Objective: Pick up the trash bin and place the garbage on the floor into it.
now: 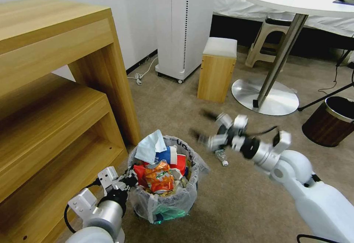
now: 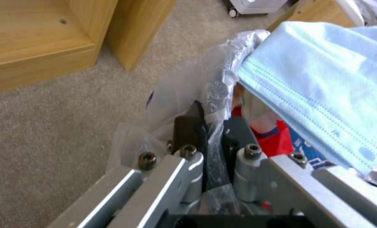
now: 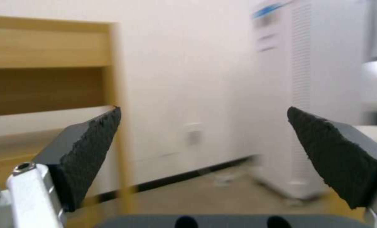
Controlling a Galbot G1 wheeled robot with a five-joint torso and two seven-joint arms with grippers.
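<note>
The trash bin [image 1: 166,198], lined with a crinkled clear bag, sits low over the beige floor [image 1: 236,202] beside the wooden shelf. It is heaped with garbage: a pale blue face mask [image 1: 149,147], an orange packet [image 1: 159,176] and red wrappers. My left gripper [image 1: 127,181] is shut on the bin's left rim. In the left wrist view its fingers [image 2: 188,126] pinch the bag and rim [image 2: 222,85], with the mask [image 2: 323,79] beside them. My right gripper [image 1: 201,124] hangs open and empty in the air to the right of the bin; the right wrist view shows its pads [image 3: 91,148] wide apart. A small plastic bottle [image 1: 221,157] lies on the floor under it.
A wooden shelf unit [image 1: 55,99] fills the left side. Behind stand a white tower appliance [image 1: 182,25], a wooden stool [image 1: 217,68] and a round table on a metal base [image 1: 265,97]. A dark brown bin [image 1: 330,121] stands at the right, beside a tripod leg [image 1: 324,97].
</note>
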